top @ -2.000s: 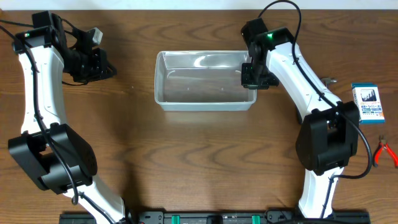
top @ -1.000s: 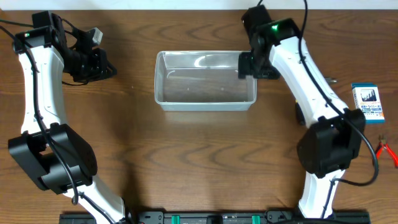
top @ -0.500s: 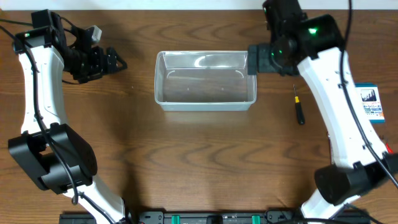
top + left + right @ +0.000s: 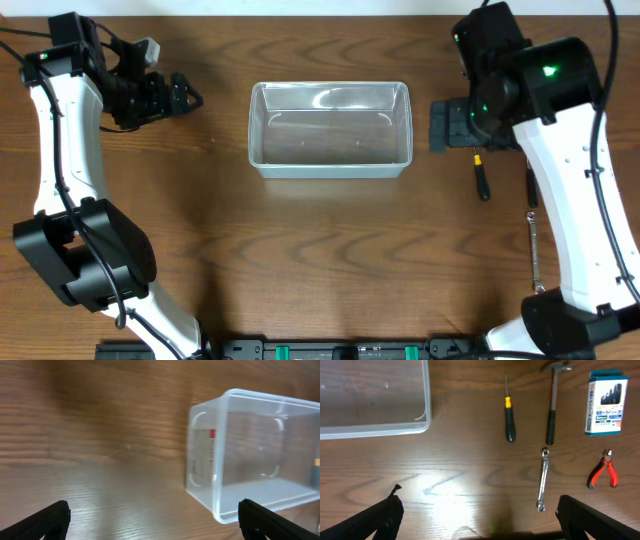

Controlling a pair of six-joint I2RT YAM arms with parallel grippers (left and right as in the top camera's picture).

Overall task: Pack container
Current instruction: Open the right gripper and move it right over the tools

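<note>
The container (image 4: 330, 168) is a clear rectangular tub at the table's middle, with nothing inside it. My left gripper (image 4: 185, 93) hovers to its left, open, nothing between its fingers (image 4: 46, 522). In the left wrist view the container (image 4: 235, 455) stands ahead to the right. My right gripper (image 4: 440, 125) hangs just past the tub's right end, open and holding nothing, its fingers (image 4: 381, 519) wide apart over bare wood. The container's corner (image 4: 422, 420) shows at the upper left of the right wrist view.
Right of the tub lie a black-and-yellow screwdriver (image 4: 509, 416), a hammer (image 4: 552, 407), a wrench (image 4: 543, 480), red pliers (image 4: 604, 470) and a small blue-and-white box (image 4: 605, 402). The screwdriver (image 4: 481, 178) lies just below my right gripper.
My right arm has swung from the tub's right end to beside it, and its jaws have opened. My left gripper has opened in place.
</note>
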